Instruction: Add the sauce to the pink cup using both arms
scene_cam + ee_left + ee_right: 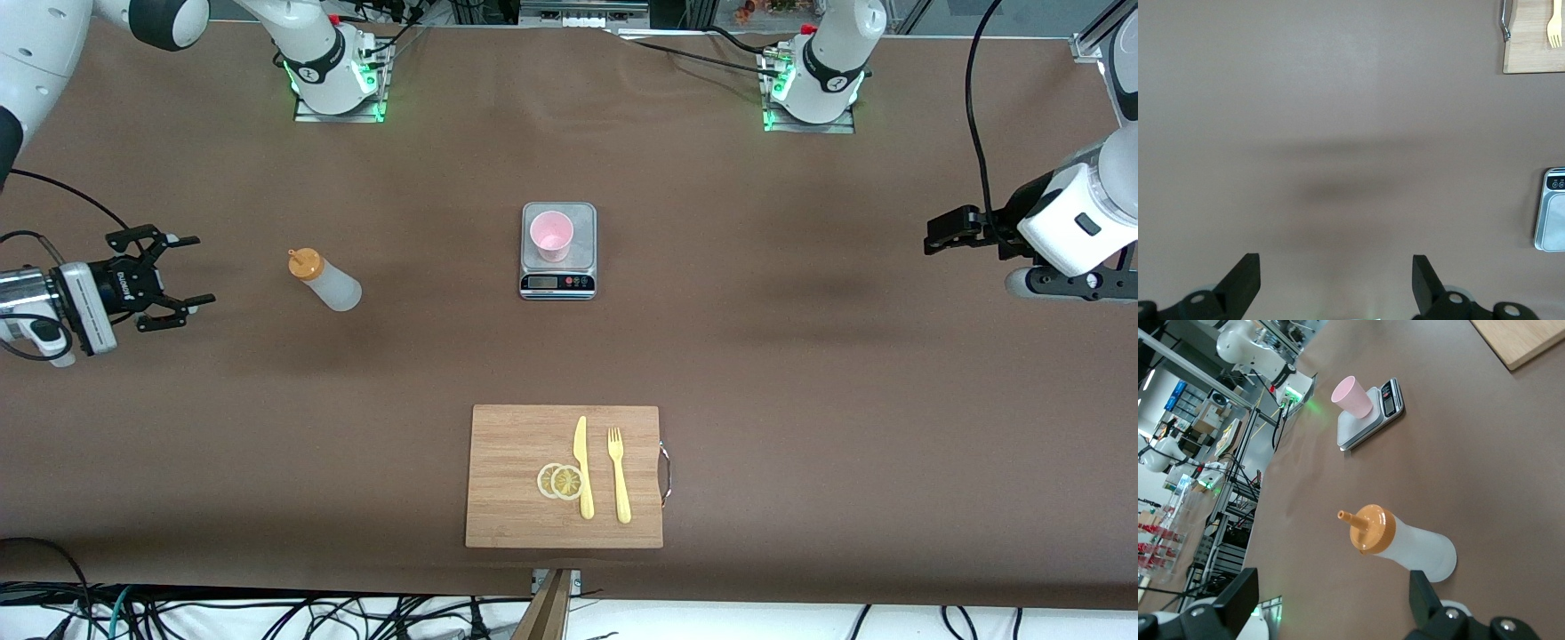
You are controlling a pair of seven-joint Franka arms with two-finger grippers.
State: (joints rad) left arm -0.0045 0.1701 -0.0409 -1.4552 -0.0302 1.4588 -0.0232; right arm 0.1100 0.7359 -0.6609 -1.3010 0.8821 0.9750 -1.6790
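The sauce bottle point(324, 280), whitish with an orange cap and thin nozzle, stands upright on the brown table toward the right arm's end. The pink cup point(551, 235) stands upright on a small silver kitchen scale point(557, 267) at the table's middle. My right gripper point(203, 269) is open and empty, beside the bottle and apart from it, its fingers pointing at it. The right wrist view shows the bottle point(1405, 540) ahead of the open gripper point(1331, 580), with the cup point(1353, 396) farther off. My left gripper point(933, 233) is open and empty point(1336, 263) over bare table at the left arm's end.
A wooden cutting board point(564, 476) lies nearer the front camera than the scale, with a yellow knife point(582, 467), a yellow fork point(619, 476) and two lemon slices point(560, 481) on it. The left wrist view shows the scale's edge point(1553, 213) and the board's corner point(1531, 50).
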